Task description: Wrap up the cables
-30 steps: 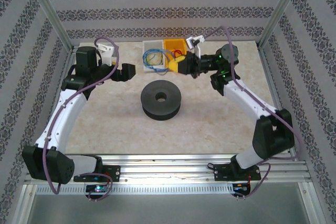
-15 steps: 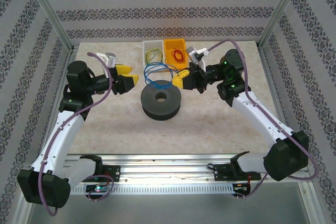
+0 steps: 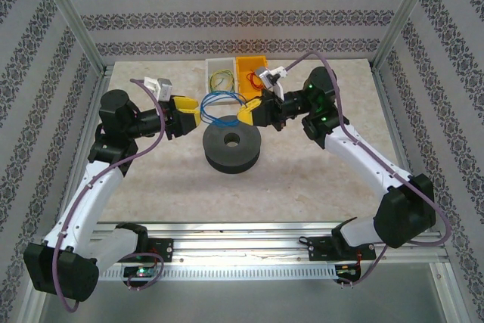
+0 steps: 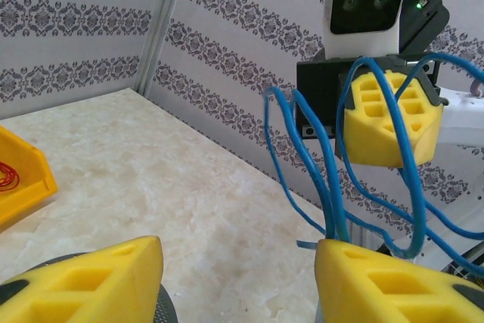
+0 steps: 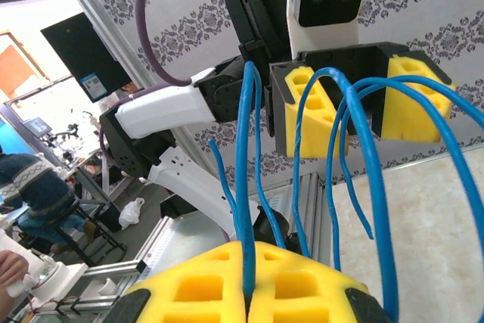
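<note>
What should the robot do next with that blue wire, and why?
Probably close the left gripper on the blue cable loops. Its jaws stand apart beside them, while the right gripper pinches them near the black spool; a second grip would steady them.
</note>
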`<state>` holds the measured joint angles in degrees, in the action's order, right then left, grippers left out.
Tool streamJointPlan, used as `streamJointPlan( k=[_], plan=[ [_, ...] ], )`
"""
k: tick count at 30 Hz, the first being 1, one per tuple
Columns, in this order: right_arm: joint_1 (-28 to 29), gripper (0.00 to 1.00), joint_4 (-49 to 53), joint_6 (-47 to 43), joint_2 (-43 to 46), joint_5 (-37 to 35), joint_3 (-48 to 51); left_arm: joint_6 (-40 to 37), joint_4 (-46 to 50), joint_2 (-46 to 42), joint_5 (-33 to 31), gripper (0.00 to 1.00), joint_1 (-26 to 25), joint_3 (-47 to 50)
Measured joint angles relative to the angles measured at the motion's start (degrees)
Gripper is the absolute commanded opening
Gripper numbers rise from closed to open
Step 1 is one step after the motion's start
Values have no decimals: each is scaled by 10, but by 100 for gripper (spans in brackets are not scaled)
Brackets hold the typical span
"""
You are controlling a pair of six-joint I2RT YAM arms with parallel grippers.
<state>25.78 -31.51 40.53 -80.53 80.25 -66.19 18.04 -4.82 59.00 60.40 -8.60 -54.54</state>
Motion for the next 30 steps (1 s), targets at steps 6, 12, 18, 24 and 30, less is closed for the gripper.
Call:
streamJointPlan(
  k=[6, 12, 18, 24, 30],
  plan=[
    [-1, 0, 0, 0, -3, -8, -4, 0, -2, 3, 0, 53, 0, 4],
    [-8, 0, -7, 13, -17, -19, -8, -8, 0, 2, -3, 57, 0, 13],
    [-9, 0, -23, 36, -37, -29, -18, -15, 1, 2, -5, 58, 0, 17],
    [-9, 0, -28, 44, -42, -28, -23, -17, 0, 10, -7, 58, 0, 17],
    [0, 0, -35, 46, -52, -29, -24, -17, -5, 28, -8, 58, 0, 17]
  ],
)
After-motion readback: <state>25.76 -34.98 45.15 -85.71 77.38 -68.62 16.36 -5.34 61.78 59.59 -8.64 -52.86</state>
